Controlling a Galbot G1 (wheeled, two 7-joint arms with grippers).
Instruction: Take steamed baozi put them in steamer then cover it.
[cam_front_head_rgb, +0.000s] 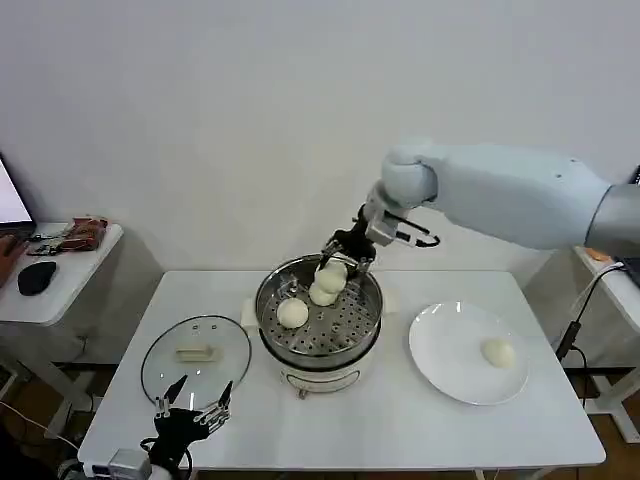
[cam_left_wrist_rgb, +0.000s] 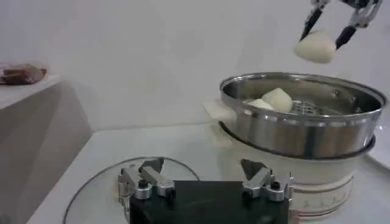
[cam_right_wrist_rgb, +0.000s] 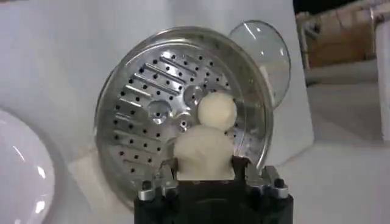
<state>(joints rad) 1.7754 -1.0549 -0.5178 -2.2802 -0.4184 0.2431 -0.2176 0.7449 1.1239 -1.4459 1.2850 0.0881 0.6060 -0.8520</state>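
Observation:
The steel steamer (cam_front_head_rgb: 352, 330) sits on its white pot base at the table's middle. Two steamed baozi (cam_front_head_rgb: 293, 313) (cam_front_head_rgb: 321, 296) lie inside it. My right gripper (cam_front_head_rgb: 340, 260) hangs over the steamer's far side, shut on a third baozi (cam_right_wrist_rgb: 203, 152) that is held high above the perforated bottom (cam_right_wrist_rgb: 146, 103). In the left wrist view that bun (cam_left_wrist_rgb: 315, 47) hangs clear above the steamer's rim (cam_left_wrist_rgb: 301, 82). A fourth baozi (cam_front_head_rgb: 498, 352) rests on the white plate (cam_front_head_rgb: 450, 360). The glass cover (cam_front_head_rgb: 195, 352) lies flat on the table at the left. My left gripper (cam_front_head_rgb: 195, 400) waits open near the cover's front edge.
A side table (cam_front_head_rgb: 60, 270) with a black mouse and small items stands at the far left. A black cable (cam_front_head_rgb: 580, 310) hangs off the right edge. Bare tabletop (cam_front_head_rgb: 400, 420) lies in front of the steamer and plate.

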